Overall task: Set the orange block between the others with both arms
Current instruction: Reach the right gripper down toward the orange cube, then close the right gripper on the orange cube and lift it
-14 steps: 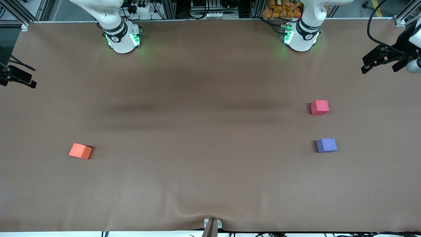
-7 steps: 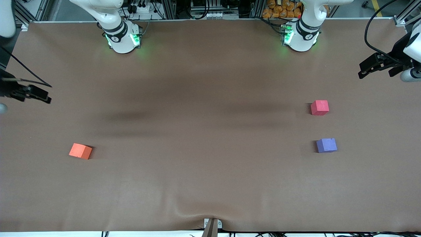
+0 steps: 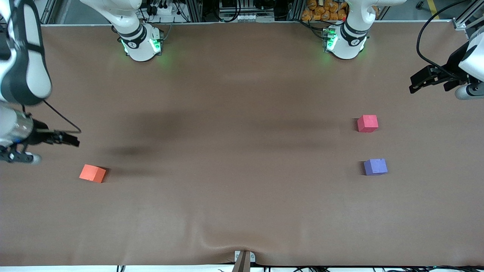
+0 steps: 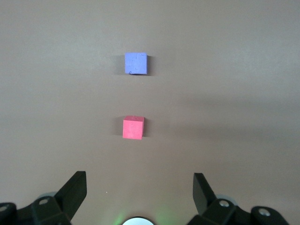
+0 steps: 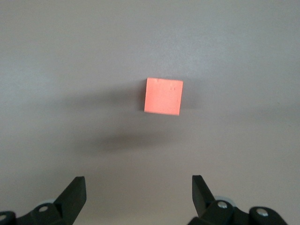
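Observation:
The orange block [image 3: 92,173] [image 5: 163,95] lies on the brown table toward the right arm's end. The others stand toward the left arm's end: a pinkish-red cube [image 3: 367,123] [image 4: 133,128], and a blue-purple cube [image 3: 375,166] [image 4: 136,63] nearer the front camera, with a gap between them. My right gripper [image 3: 72,141] [image 5: 139,185] hangs open and empty in the air beside the orange block, apart from it. My left gripper [image 3: 416,85] [image 4: 139,183] is open and empty, up over the table's edge at the left arm's end.
The brown table cover [image 3: 242,181] bulges in a wrinkle at its near edge, by a small bracket [image 3: 244,258]. The two green-lit arm bases [image 3: 141,43] [image 3: 344,41] stand along the table's edge farthest from the front camera.
My right gripper has swung in over the table toward the orange block, its arm now showing at the frame's edge. My left gripper has shifted slightly inward and lower. The cubes have not moved.

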`<state>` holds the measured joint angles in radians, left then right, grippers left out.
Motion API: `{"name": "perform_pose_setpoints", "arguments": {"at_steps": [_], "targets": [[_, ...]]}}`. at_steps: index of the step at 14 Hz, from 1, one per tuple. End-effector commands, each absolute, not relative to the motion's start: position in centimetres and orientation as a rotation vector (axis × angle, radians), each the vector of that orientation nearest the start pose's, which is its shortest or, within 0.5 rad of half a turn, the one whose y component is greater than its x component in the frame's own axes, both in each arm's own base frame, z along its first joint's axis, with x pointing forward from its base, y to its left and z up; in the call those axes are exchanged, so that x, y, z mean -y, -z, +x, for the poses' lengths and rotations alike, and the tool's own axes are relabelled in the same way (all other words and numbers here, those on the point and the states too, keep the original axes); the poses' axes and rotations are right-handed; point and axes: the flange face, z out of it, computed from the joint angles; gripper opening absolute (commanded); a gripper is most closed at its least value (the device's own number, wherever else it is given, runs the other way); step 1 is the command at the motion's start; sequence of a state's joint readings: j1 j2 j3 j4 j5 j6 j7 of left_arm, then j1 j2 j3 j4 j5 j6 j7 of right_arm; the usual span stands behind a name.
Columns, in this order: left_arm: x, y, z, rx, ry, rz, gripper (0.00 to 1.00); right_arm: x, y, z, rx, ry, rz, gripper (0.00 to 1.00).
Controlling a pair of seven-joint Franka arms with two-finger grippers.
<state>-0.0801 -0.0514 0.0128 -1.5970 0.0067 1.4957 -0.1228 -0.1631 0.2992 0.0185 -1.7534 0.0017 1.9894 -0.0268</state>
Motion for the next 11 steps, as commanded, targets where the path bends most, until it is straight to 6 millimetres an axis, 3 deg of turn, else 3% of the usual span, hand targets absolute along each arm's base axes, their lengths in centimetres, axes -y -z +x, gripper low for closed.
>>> {"name": "perform_pose_setpoints", "arguments": {"at_steps": [1, 7, 11], "targets": [[3.6, -63.6, 53.1, 0.087, -0.080, -3.129, 1.00, 9.7, -35.3, 63.9, -0.196, -0.078, -3.111, 1.00], [4.1, -62.8, 53.6, 0.075, -0.100, -3.128, 1.00, 10.4, -29.3, 65.7, -0.171, 0.003, -3.119, 1.00], [4.3, -62.4, 53.6, 0.070, -0.110, -3.130, 1.00, 11.8, -27.3, 67.3, -0.151, 0.037, -3.122, 1.00]]}}
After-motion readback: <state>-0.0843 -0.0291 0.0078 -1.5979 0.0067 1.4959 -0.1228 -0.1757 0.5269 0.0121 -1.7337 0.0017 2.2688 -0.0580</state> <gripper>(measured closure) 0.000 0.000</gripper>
